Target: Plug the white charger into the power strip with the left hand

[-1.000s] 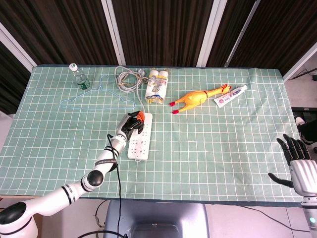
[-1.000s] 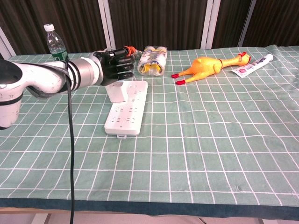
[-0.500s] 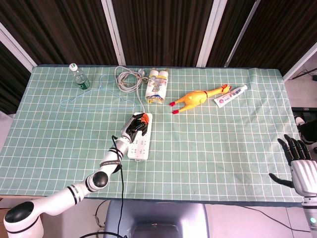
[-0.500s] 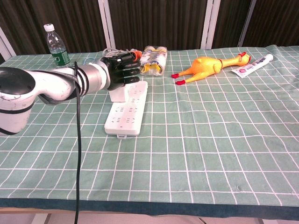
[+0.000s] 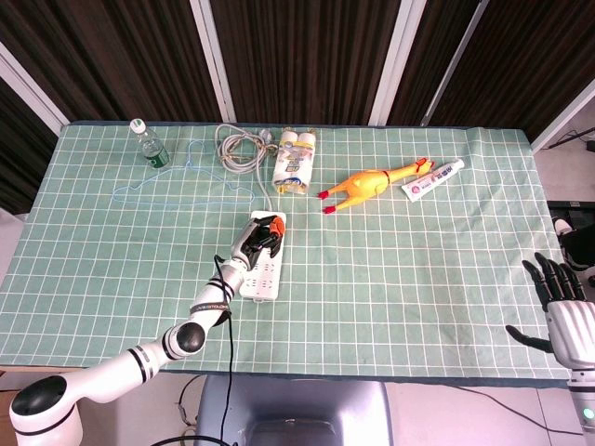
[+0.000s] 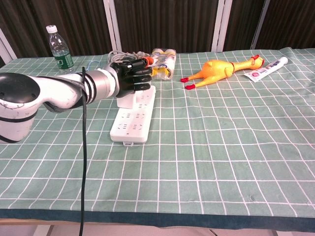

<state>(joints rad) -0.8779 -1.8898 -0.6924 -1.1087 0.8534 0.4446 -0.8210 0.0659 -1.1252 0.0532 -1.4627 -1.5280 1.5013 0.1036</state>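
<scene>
**Charger held over the far end of the strip**

Charger [image 6: 126,100], white, sat at the far end of the power strip [image 6: 132,117], its body showing just below the dark fingers [image 6: 139,78] of the left hand [image 6: 129,80], which were curled around it from above. Whether its prongs had entered a socket could not be told in either view. In the head view the left hand [image 5: 261,232] covered the charger entirely and lay over the strip's far end, with an orange piece showing on the hand. The power strip [image 5: 261,268] lay lengthwise on the green checked surface [image 5: 390,269], its cable [image 5: 238,145] coiled near the far edge.

Beyond the strip lay a pack of small bottles [image 5: 294,162], and to its right a yellow rubber chicken [image 5: 372,183] and a toothpaste tube [image 5: 433,179]. A blue wire hanger [image 5: 184,186] and a water bottle [image 5: 148,142] stood toward the far left corner.

The right hand [image 5: 563,316] hung off the surface's right edge, well apart from everything, fingers spread and holding nothing.
</scene>
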